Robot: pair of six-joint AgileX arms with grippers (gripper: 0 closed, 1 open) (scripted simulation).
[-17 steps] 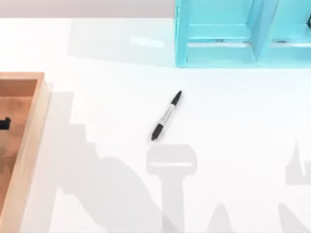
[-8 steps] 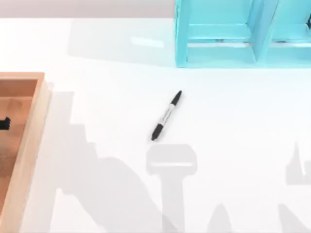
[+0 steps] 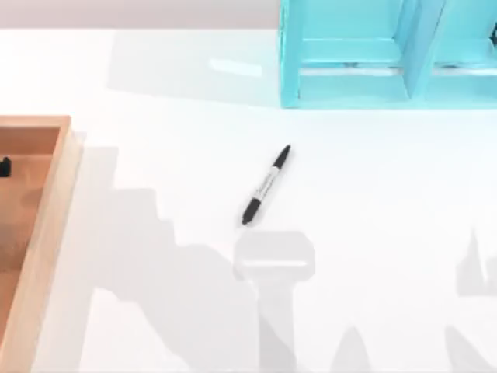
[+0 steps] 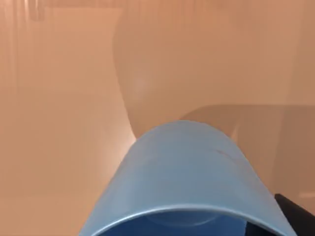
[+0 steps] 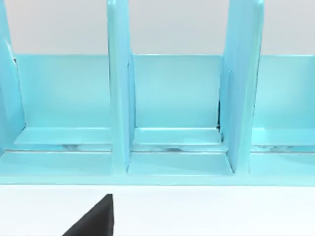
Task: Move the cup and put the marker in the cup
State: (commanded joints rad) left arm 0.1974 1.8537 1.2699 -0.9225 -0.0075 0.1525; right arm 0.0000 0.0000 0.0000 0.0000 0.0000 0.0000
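Observation:
The marker (image 3: 266, 185) lies slantwise on the white table near the middle of the top view, with black ends and a pale barrel. The blue cup (image 4: 187, 182) shows close up in the left wrist view, over the wooden tray floor (image 4: 59, 123). A black finger (image 4: 295, 216) of my left gripper sits against the cup's side near the rim, and the gripper is shut on the cup. A small black piece of my left gripper (image 3: 5, 166) shows at the top view's left edge, above the tray. A dark part of my right gripper (image 5: 93, 221) faces the teal shelf.
A wooden tray (image 3: 54, 202) with raised walls stands at the table's left edge. A large teal shelf unit (image 3: 388, 78) with upright dividers (image 5: 118, 98) stands at the back right. Arm shadows fall across the table's front.
The black piece of my left gripper has moved toward the back of the tray in the top view. The left arm's shadow on the table has shifted with it. The marker has not moved.

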